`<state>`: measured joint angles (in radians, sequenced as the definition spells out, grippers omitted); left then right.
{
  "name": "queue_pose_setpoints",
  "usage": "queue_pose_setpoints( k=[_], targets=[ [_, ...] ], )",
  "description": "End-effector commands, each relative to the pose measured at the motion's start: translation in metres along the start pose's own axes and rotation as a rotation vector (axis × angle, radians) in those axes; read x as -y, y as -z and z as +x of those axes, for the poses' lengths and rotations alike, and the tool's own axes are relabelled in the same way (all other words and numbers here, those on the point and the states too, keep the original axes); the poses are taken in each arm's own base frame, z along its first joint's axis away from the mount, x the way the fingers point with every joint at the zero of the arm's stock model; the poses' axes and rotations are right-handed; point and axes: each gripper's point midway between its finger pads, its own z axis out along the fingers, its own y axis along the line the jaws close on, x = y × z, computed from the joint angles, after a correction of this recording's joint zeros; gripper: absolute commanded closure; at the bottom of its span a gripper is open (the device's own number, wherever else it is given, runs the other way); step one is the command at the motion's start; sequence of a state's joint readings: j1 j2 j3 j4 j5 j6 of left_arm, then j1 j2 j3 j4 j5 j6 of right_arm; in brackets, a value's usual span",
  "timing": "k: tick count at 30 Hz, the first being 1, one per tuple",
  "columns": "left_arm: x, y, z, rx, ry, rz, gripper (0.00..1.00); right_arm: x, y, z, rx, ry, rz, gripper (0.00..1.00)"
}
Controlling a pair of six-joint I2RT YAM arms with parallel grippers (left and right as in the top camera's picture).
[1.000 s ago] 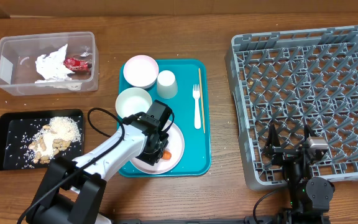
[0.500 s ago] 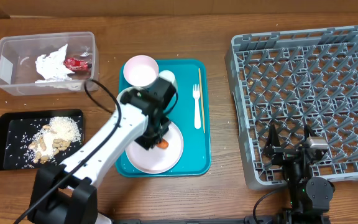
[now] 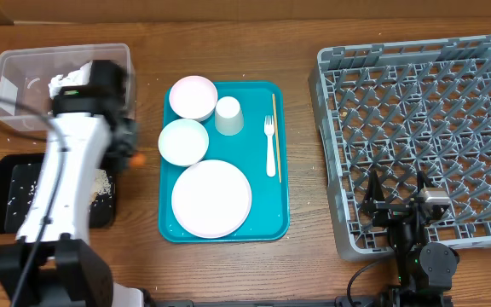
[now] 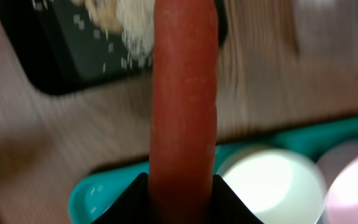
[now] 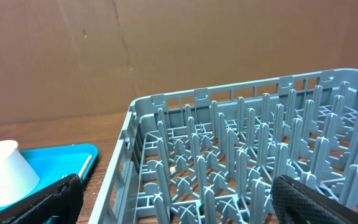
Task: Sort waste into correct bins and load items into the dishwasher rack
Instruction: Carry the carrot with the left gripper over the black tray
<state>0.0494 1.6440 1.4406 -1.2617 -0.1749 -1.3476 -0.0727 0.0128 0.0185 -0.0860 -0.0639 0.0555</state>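
My left gripper (image 3: 129, 147) is shut on the orange carrot (image 4: 184, 93), of which an orange tip (image 3: 135, 157) shows in the overhead view. It hangs over the bare wood between the teal tray (image 3: 280, 213) and the black tray (image 3: 7, 192). The black tray holds rice grains and nut bits (image 4: 129, 25). The clear tub (image 3: 15, 94) is behind, partly hidden by the arm. The white plate (image 3: 211, 198), two bowls (image 3: 193, 96) (image 3: 183, 141), cup (image 3: 228, 115), fork (image 3: 269, 141) and wooden stick (image 3: 274, 128) lie on the teal tray. My right gripper (image 3: 399, 209) is open and empty over the front edge of the grey rack (image 3: 424, 111).
The clear tub holds crumpled white paper (image 3: 62, 85), mostly covered by my left arm. The rack (image 5: 229, 143) fills the right wrist view, with the cup (image 5: 2, 171) and the teal tray's corner (image 5: 48, 158) at the left.
My left gripper lifted the carrot off the plate and swung left, from over the teal tray to beside the black tray. The plate now lies bare. The right arm has not moved.
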Motion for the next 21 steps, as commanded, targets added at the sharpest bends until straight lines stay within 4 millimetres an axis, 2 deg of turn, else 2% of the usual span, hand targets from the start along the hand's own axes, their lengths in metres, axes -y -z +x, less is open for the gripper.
queue_pose_setpoints(
  k=[1, 13, 21],
  targets=[
    [-0.012, -0.008, -0.048, 0.056, 0.075, -0.002, 0.88, 0.002, 0.000, 0.001, 0.006, 0.001, 0.005, 0.00],
    [-0.057, -0.080, -0.117, 0.050, 0.329, -0.122, 0.85, 0.002, 0.000, 0.001, 0.006, 0.001, 0.004, 0.00],
    [-0.084, -0.106, -0.134, 0.020, 0.406, -0.210, 0.83, 0.002, 0.000, 0.001, 0.006, 0.001, 0.005, 0.00]
  ],
)
